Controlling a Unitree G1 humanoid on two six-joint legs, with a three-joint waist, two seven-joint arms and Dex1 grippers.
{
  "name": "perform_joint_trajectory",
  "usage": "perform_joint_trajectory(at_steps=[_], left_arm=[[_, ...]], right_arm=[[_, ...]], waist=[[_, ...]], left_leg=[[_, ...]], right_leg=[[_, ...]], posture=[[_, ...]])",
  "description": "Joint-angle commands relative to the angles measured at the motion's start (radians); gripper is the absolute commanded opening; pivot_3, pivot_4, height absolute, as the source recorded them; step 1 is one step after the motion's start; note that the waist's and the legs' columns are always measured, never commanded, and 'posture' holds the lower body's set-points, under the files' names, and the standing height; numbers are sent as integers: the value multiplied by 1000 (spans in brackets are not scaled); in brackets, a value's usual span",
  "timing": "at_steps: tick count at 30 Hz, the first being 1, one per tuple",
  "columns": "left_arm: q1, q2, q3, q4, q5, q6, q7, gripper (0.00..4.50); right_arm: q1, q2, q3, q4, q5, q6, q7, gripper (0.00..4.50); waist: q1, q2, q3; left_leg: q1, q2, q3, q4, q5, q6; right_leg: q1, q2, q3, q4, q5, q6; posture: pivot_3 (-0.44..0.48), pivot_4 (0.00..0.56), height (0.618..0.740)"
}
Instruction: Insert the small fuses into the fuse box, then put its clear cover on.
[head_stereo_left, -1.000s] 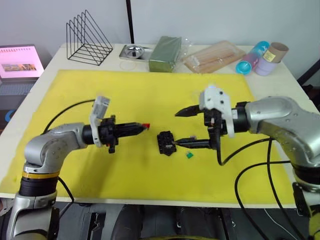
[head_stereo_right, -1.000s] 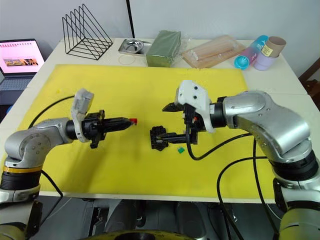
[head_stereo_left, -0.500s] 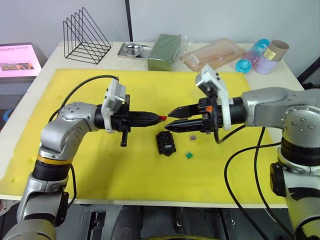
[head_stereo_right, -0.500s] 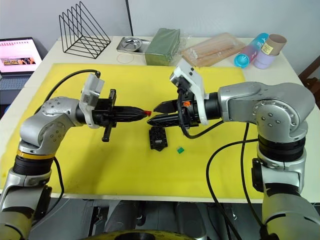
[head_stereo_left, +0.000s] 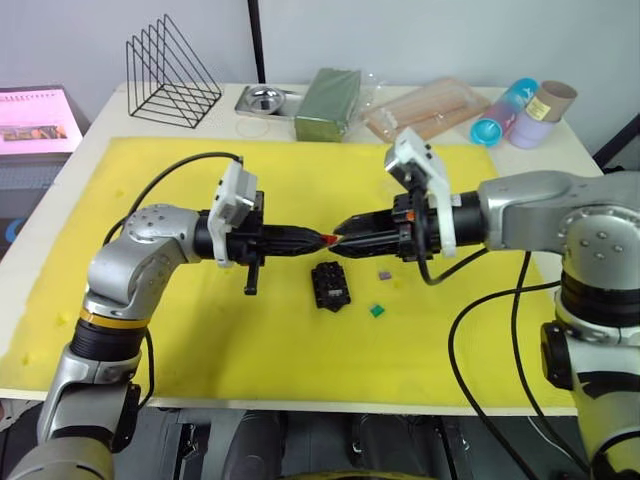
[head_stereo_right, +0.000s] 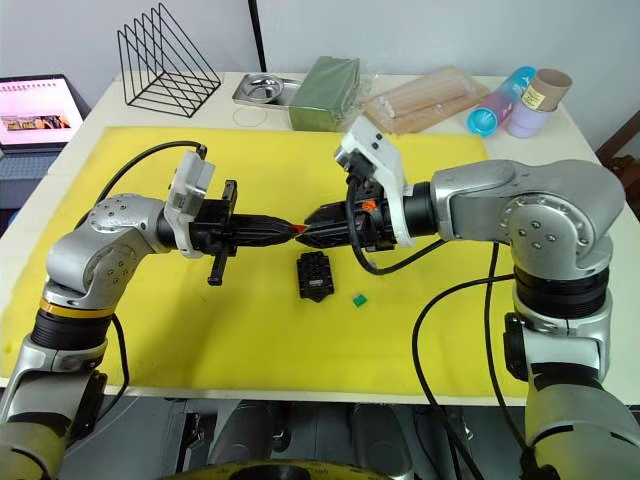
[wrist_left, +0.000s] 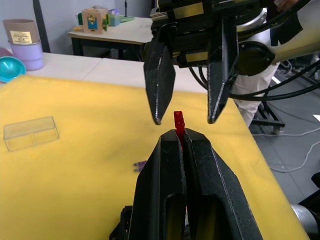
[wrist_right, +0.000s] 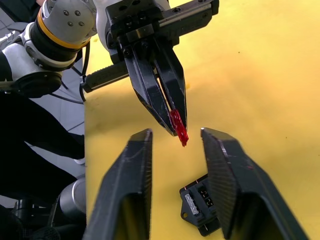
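Note:
My left gripper (head_stereo_left: 322, 238) is shut on the red fuse (wrist_left: 179, 122), held out above the yellow mat (head_stereo_left: 200, 340). My right gripper (wrist_right: 175, 134) faces it tip to tip and is open. Its two fingers (wrist_left: 159, 75) stand on either side of the red fuse with a gap on each side. The black fuse box (head_stereo_left: 331, 286) lies on the mat just below the two tips. A purple fuse (head_stereo_left: 384, 274) and a green fuse (head_stereo_left: 378, 311) lie to the right of the box. The clear cover (wrist_left: 30, 132) rests on the mat farther off.
Along the table's back edge stand a wire rack (head_stereo_left: 175, 72), a metal dish (head_stereo_left: 265, 101), a green packet (head_stereo_left: 328, 105), a clear bag of sticks (head_stereo_left: 430, 112) and cups (head_stereo_left: 520, 115). A laptop (head_stereo_left: 38, 120) sits at far left.
My right gripper has risen from the fuse box to the left gripper's tip, and its jaws have narrowed around the red fuse. My left arm has carried the fuse towards the middle.

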Motion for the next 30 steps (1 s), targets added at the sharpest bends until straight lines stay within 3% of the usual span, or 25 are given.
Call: perform_joint_trajectory(at_steps=[1,6,9,12,22,24,27,30], left_arm=[[-16,9,11,-17,1,-18,-5,0],[-14,10,12,-18,4,-19,-3,0],[-11,11,14,-22,1,-17,-1,0],[-8,12,15,-22,3,-18,1,0],[-16,17,16,-14,7,6,24,0],[-45,53,-34,-6,59,72,51,0],[-57,75,-66,-2,96,63,47,649],[-44,120,-94,7,133,16,-11,1676]], right_arm=[[-6,-17,-3,-27,0,-30,10,1647],[-6,-20,-2,-27,0,-45,10,1647],[-5,-23,-2,-30,3,-49,9,1154],[-4,-25,-1,-31,6,-52,10,123],[-5,-42,29,-34,-5,-79,23,56],[-10,-52,49,-38,-22,-99,33,56],[-15,-74,95,-42,-69,-141,54,0],[-3,-132,198,-73,-190,-287,139,0]], waist=[[0,0,0],[0,0,0],[0,0,0],[1,0,0],[1,0,0],[0,0,0],[0,0,0],[0,0,0]], left_leg=[[0,0,0,0,0,0],[0,0,0,0,0,0],[0,0,0,0,0,0],[0,0,0,0,0,0],[0,0,0,0,0,0],[0,0,0,0,0,0],[0,0,0,1,0,0],[0,0,0,0,0,0]], right_leg=[[0,0,0,0,0,0],[0,0,0,0,0,0],[0,0,0,0,0,0],[0,0,0,0,0,0],[0,0,0,0,0,0],[0,0,0,0,0,0],[0,1,0,0,0,0],[0,1,0,0,0,0]], posture=[[0,150,740],[0,150,740],[0,150,740],[0,150,740],[0,150,740],[0,150,740],[0,150,740],[0,150,740]])
